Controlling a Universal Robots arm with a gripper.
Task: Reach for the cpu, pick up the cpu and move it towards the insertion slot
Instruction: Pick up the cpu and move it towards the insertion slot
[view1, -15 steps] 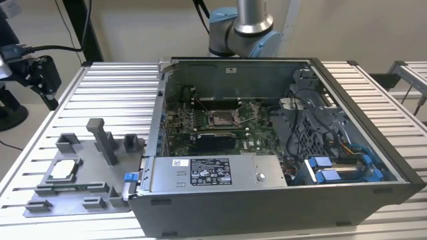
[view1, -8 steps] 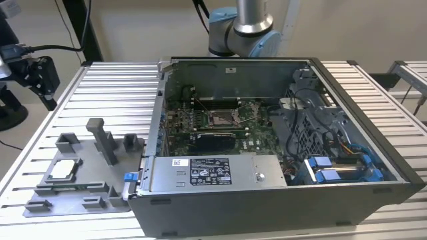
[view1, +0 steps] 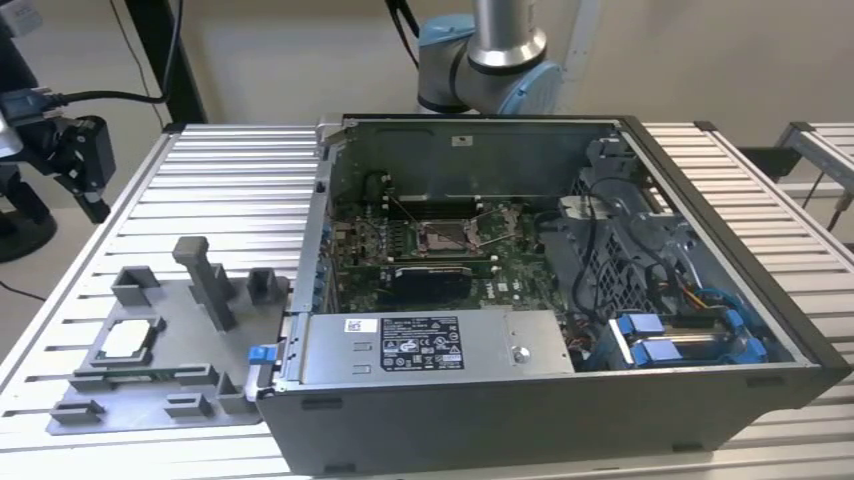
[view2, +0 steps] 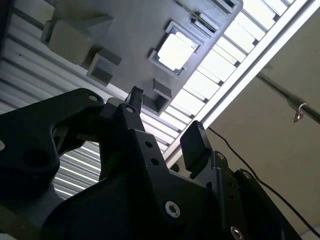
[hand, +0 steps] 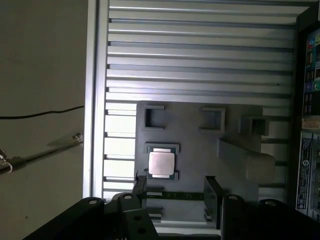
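The cpu (view1: 123, 340) is a small silvery square lying flat in a framed pocket of the grey fixture plate (view1: 160, 420), at the exterior view's left, to the left of the computer case. My gripper (view1: 91, 195) hangs high above the table's far left corner, well away from the chip. In both wrist views the two black fingers stand apart with nothing between them, so the gripper (hand: 175, 192) is open. The cpu (hand: 161, 163) sits just beyond the fingertips in the first wrist view, and the cpu (view2: 175, 50) shows bright in the second. The insertion slot (view1: 447, 235) is inside the case on the green board.
The open computer case (view1: 561, 400) takes up the middle and right of the ribbed metal table (view1: 227, 170). Grey fixture blocks, among them a tall post (view1: 207, 280), rise from the plate near the chip. The table's edge (hand: 91, 100) and a thin cable (hand: 40, 114) lie beside the plate.
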